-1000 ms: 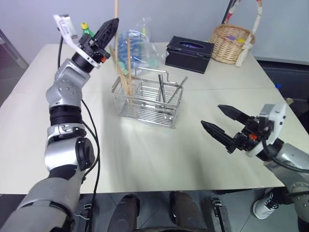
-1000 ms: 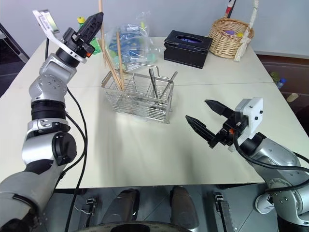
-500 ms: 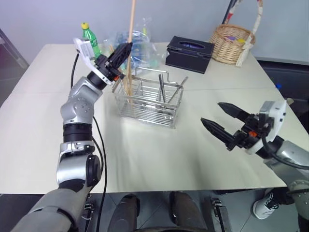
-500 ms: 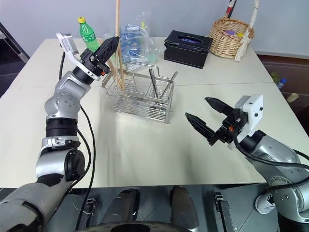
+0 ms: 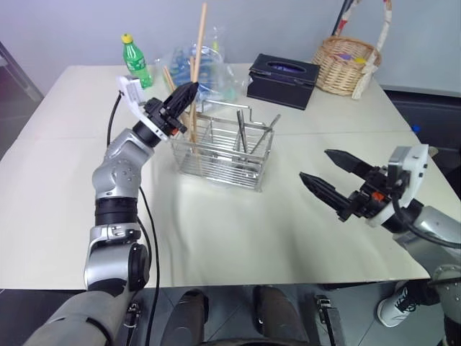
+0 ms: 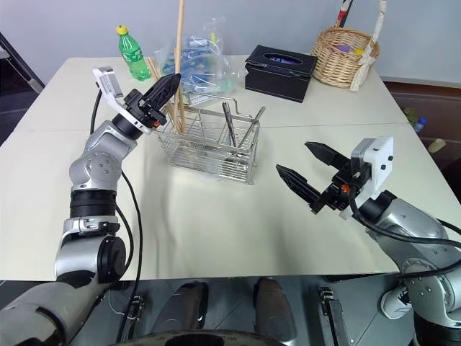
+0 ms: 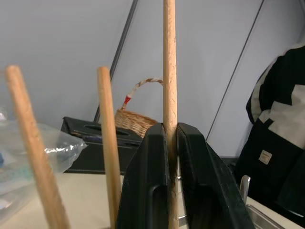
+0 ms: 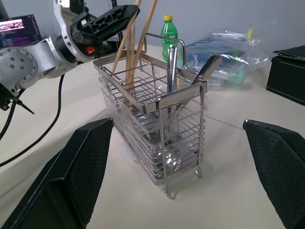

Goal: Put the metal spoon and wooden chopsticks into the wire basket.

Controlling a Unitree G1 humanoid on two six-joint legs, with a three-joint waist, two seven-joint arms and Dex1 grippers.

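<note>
Both arms are built of rounded silver-grey segments with black joint bands and loose black cables. Each end effector has two tapering black fingers, orange-red marks and a white wrist block.

The left arm is raised with its elbow bent, and the left gripper is angled upward. Its two black fingers are drawn nearly together, with one wooden chopstick pinched between them — the stick is held upright. The right arm is held low at the right, and the right gripper is kept level, its fingers spread wide apart — nothing is gripped.
</note>
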